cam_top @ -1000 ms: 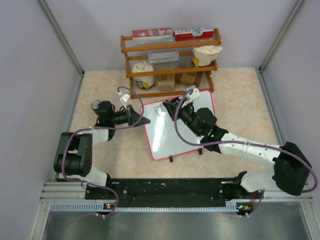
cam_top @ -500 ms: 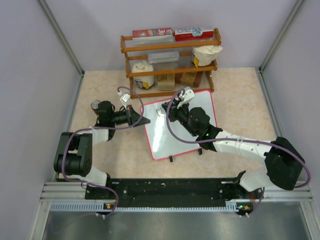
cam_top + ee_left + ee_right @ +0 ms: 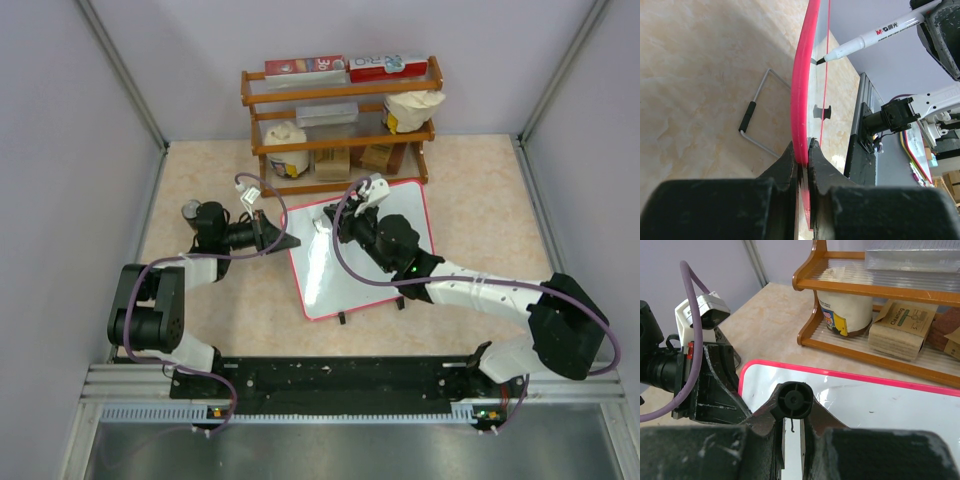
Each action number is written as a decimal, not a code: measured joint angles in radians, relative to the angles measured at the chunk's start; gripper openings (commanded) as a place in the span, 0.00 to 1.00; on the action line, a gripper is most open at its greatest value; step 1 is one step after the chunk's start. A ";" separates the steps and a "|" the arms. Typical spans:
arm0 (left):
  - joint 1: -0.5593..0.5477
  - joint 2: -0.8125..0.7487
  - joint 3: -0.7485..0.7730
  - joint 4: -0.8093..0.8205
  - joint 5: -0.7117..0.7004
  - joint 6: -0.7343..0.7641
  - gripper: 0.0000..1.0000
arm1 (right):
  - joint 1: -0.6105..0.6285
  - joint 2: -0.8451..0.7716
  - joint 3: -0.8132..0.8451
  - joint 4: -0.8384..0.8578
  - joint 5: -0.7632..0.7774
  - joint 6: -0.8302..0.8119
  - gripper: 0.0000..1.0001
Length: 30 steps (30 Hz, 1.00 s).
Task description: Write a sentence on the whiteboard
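Note:
The whiteboard (image 3: pixel 322 285), white with a thin red frame (image 3: pixel 803 85), lies tilted on the tabletop in front of the shelf. My left gripper (image 3: pixel 286 243) is shut on its left edge, the red frame pinched between both fingers (image 3: pixel 790 165). My right gripper (image 3: pixel 341 222) hovers over the board's upper left part, shut on a white marker (image 3: pixel 875 35) whose black end (image 3: pixel 795 399) faces the wrist camera. The marker's tip (image 3: pixel 821 60) touches the board surface. Of the sentence, a short black stroke (image 3: pixel 791 427) shows just below the marker.
A wooden shelf (image 3: pixel 340 125) with boxes, tubs and packets stands right behind the board. The board's wire stand (image 3: pixel 756 120) sticks out underneath near the left gripper. Grey walls close in both sides, and the arm bases sit on a rail (image 3: pixel 330 380) at the near edge.
The right arm has moved down slightly, keeping the marker over the board's upper left part. The left gripper still holds the edge in the same place.

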 measured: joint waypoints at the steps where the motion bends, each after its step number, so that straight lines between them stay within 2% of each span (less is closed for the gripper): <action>1: 0.000 0.000 0.000 0.000 0.000 0.000 0.00 | 0.000 0.000 0.000 0.000 0.001 0.001 0.00; 30: 0.000 0.000 0.000 -0.005 -0.003 0.000 0.00 | -0.010 -0.059 -0.080 -0.006 0.022 0.038 0.00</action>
